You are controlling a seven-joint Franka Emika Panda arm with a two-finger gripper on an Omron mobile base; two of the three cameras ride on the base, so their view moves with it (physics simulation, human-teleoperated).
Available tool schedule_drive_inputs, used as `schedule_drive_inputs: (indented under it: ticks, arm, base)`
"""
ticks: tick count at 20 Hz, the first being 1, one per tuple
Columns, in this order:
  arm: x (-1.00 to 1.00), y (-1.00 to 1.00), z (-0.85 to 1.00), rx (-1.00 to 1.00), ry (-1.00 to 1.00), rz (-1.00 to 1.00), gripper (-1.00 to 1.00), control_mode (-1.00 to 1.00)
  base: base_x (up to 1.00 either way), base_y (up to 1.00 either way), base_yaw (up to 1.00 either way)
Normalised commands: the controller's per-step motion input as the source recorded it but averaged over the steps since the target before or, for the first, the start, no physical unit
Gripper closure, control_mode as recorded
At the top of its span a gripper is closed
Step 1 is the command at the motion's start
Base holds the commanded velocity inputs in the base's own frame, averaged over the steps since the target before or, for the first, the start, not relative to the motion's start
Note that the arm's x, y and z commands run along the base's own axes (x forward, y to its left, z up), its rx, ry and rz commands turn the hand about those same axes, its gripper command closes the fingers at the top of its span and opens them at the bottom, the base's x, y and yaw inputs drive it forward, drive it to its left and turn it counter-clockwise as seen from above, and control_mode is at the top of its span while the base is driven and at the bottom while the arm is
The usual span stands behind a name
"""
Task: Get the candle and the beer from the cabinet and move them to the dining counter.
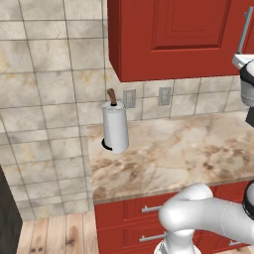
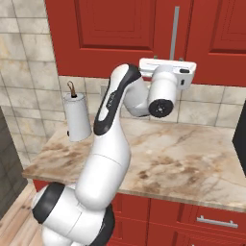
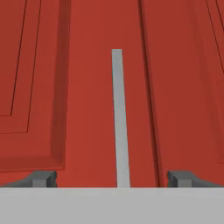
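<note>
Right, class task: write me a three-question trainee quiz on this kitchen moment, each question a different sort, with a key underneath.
1. True or false: the pincer stands open, its tips either side of the silver handle.
2. Multiple choice: What stands on the marbled counter by the tiled wall? A) a kettle B) a paper towel roll C) a toaster
3. Short answer: Are the doors of the red cabinet open or closed?

Key
1. True: the handle runs up between the two spread tips.
2. B
3. Closed; nothing of the inside shows.
</note>
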Motion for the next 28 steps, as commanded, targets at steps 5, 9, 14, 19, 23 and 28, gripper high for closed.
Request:
schedule_drive_inputs:
  ticks: [5,9,14,19,23,28]
  arm:
    - [0.30,0.00,0.00,0.00,-0.04,0.06,-1.00,-1.00]
    - [0.31,-0.02,0.07,0.00,0.00,0.05,-1.00,-1.00]
    - [0.26,-0.12,0.03,0.00,0.00,0.05,-1.00,-1.00]
    - [0.20,-0.19,0.04,0.00,0.00,0.05,-1.00,-1.00]
    - [0.18,-0.18,0.03,0.00,0.00,0.05,-1.00,-1.00]
    - [0.21,-0.10,0.00,0.00,0.00,0.04,-1.00,-1.00]
  base:
    - [0.00,0.00,0.00]
    - [0.00,0.00,0.00]
    - [0.00,0.00,0.00]
    - [0.00,0.00,0.00]
    - [0.00,0.00,0.00]
    - [0.00,0.00,0.00]
